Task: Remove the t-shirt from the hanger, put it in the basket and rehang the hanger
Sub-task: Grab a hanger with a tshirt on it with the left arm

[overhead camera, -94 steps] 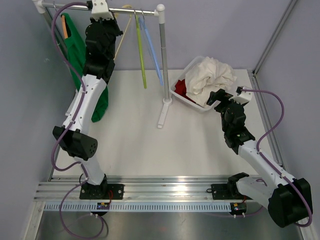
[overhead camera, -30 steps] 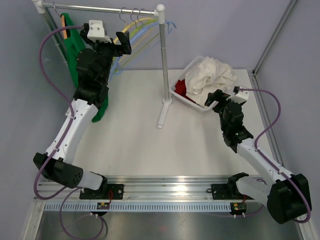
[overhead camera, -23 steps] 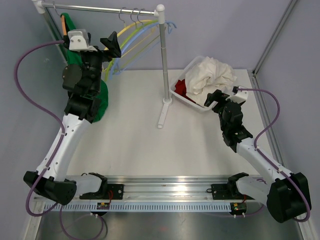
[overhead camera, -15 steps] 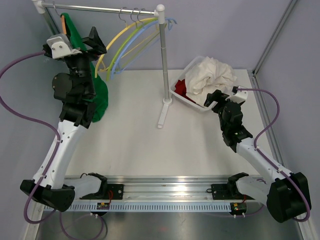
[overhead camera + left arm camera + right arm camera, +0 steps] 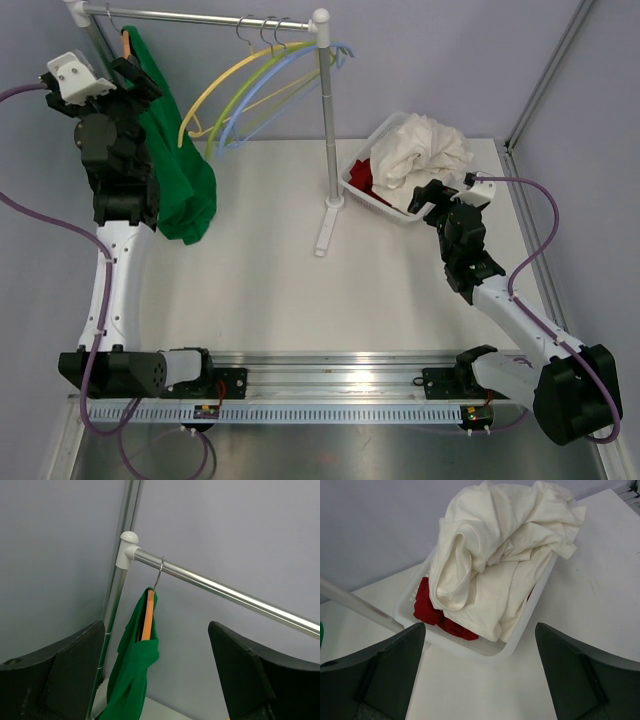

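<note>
A green t-shirt [image 5: 178, 160] hangs on an orange wooden hanger [image 5: 127, 46] at the left end of the rail [image 5: 200, 16]. My left gripper [image 5: 140, 80] is raised beside it, up near the rail. In the left wrist view the t-shirt [image 5: 131, 677] and hanger [image 5: 148, 614] show between and beyond the jaws of my left gripper [image 5: 156, 625], which is open and touches nothing. My right gripper [image 5: 440, 195] hovers low at the right, open and empty [image 5: 480, 626].
Yellow, green and blue empty hangers [image 5: 245, 80] hang slanted on the rail by the rack's post [image 5: 326, 130]. A white basket [image 5: 372, 197] at the back right holds a cream cloth [image 5: 420, 150] and a red cloth [image 5: 362, 172]; its rim [image 5: 485, 652] faces the right gripper.
My left arm has swung left from the empty hangers to the rail's left end by the green t-shirt. The empty hangers have swung out. The right arm has stayed put.
</note>
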You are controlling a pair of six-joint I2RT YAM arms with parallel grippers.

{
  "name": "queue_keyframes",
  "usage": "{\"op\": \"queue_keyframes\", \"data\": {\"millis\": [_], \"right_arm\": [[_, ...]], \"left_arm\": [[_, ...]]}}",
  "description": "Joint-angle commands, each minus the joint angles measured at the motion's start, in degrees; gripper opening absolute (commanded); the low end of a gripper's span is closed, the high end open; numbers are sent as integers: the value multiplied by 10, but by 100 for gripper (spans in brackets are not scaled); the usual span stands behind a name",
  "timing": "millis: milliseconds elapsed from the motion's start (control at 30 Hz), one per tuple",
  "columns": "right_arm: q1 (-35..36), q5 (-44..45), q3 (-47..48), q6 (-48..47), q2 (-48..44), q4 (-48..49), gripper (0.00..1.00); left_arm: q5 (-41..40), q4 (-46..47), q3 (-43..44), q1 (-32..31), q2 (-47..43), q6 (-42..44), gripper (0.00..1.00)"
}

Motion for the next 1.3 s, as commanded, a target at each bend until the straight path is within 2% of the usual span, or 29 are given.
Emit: {"op": "queue_keyframes", "data": {"millis": [0, 167, 367, 600, 700, 900, 1067, 1200, 1267], "right_arm": [[2, -3, 19, -3, -6, 15, 100], [2, -11, 20, -3, -5, 16, 100], [2, -17, 24, -3, -3, 13, 99], [2, -25, 24, -4, -3, 11, 99], [2, -29, 24, -4, -3, 11, 99], [2, -34, 28, -5, 4, 10, 99], [2, -27, 29, -10, 9, 9, 100], [2, -24, 28, -9, 5, 7, 100], [2, -27, 28, -10, 3, 7, 100]], "left_arm": [[31, -39, 85, 31, 34, 4, 84], [39, -82, 158, 57, 91, 17, 82], [95, -120, 231, 88, 166, 3, 79], [131, -145, 270, 104, 222, 2, 78], [141, -157, 290, 107, 250, -3, 73], [140, -150, 320, 106, 295, -30, 68], [133, -200, 407, 107, 352, -40, 60], [111, -195, 403, 106, 358, -45, 54], [111, -201, 407, 106, 363, -40, 54]]}}
